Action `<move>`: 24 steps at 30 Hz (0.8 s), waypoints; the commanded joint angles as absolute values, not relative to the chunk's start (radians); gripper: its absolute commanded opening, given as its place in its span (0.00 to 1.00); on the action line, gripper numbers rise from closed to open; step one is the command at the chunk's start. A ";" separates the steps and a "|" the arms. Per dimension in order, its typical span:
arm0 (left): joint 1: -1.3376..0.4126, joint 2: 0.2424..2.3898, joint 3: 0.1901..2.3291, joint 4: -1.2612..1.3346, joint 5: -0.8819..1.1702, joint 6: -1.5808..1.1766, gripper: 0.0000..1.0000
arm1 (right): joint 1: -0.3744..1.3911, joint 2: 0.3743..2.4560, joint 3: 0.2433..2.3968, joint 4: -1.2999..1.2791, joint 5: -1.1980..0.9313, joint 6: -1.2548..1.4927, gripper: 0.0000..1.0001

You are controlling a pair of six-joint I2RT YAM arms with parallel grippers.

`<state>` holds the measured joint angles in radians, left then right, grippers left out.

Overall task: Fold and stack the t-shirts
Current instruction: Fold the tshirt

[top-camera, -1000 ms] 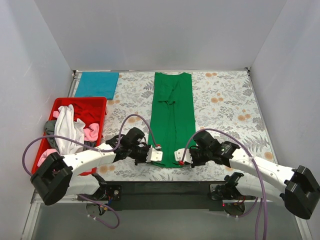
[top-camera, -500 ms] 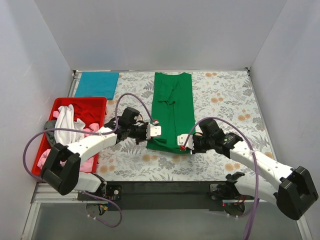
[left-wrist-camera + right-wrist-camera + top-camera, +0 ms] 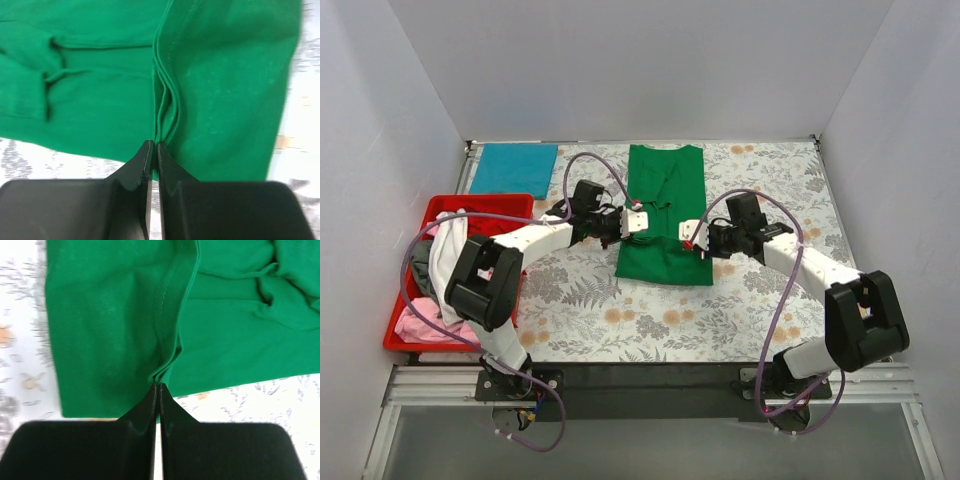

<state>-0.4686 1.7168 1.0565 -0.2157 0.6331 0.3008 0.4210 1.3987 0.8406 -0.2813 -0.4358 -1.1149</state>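
Hem corners of the green t-shirt (image 3: 665, 190), spread to the right of the red tray (image 3: 470, 200), sit pinched in my left gripper (image 3: 636, 222) and right gripper (image 3: 689, 236), both clamped shut and level, I judge so the lower half folds squarely over the upper.

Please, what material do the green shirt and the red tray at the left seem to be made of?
The bright green cloth t-shirt: likely soft matte knit cotton; it creases and shows a stitched hem. The red rectangular tray: probably rigid plastic, smooth, with a straight moulded rim.
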 commanded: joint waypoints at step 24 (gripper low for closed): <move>-0.359 2.060 1.443 -0.069 0.643 0.336 0.00 | 0.295 1.844 1.246 -0.138 -0.515 -1.232 0.01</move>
